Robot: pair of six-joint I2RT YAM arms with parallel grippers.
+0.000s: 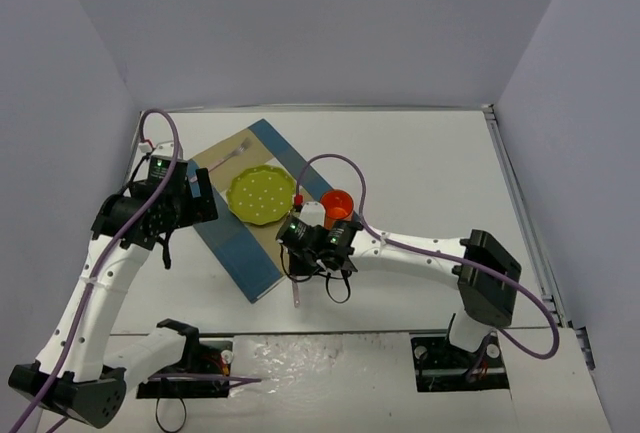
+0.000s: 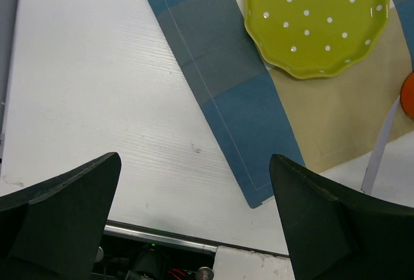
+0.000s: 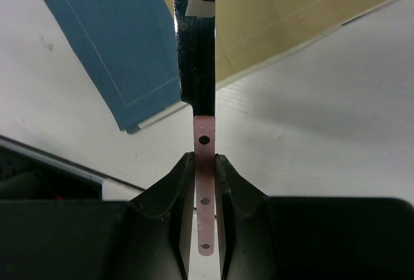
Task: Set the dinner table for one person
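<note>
One plate (image 1: 262, 195) on placemat (image 1: 235, 251) on dinner table (image 1: 420, 168)

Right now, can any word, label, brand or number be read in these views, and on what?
None readable. The yellow plate carries only white dots, the placemat is plain blue and tan, and the pink handle held in the right gripper shows only three holes.

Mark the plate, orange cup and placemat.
plate (image 1: 262, 195): top view, centre of its dotted face.
orange cup (image 1: 336, 199): top view, open mouth.
placemat (image 2: 249, 125): left wrist view, blue border strip.
</note>
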